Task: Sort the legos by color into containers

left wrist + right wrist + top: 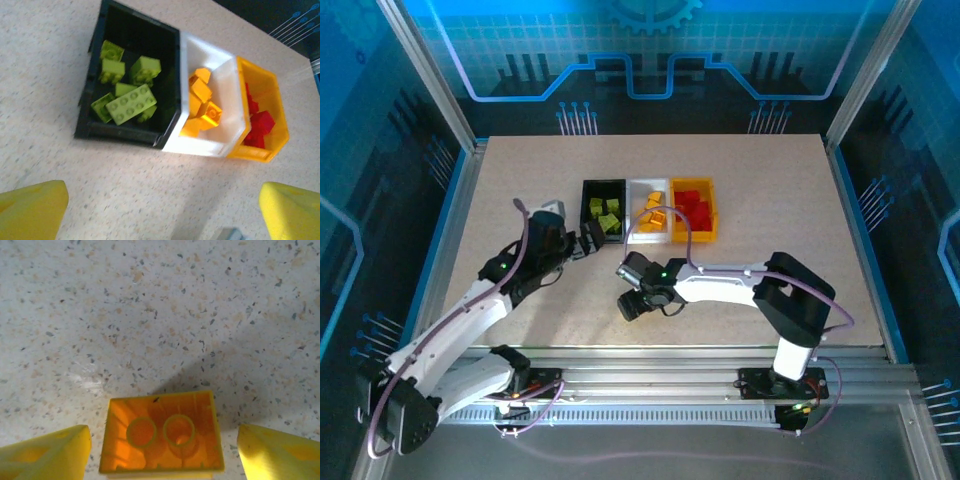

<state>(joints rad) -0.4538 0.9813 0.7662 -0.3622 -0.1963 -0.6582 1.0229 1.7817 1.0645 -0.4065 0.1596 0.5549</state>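
Orange brick [162,435] lies upturned on the speckled table [150,315], its hollow glossy underside and two round tubes showing, between the right gripper's [630,305] yellow fingers [45,455]; they stand apart, clear of it, judged poised to close. Left gripper [585,240] hangs wide and empty near the black bin [120,134] of lime bricks [131,104], white bin [195,145] of orange bricks [202,107], yellow bin [250,151] of red bricks [260,125]

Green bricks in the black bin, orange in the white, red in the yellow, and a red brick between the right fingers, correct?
No. The brick between the right gripper's fingers is orange, not red; the right wrist view shows it. The rest stands: green bricks in the black bin, orange bricks in the white bin, red bricks in the yellow bin.
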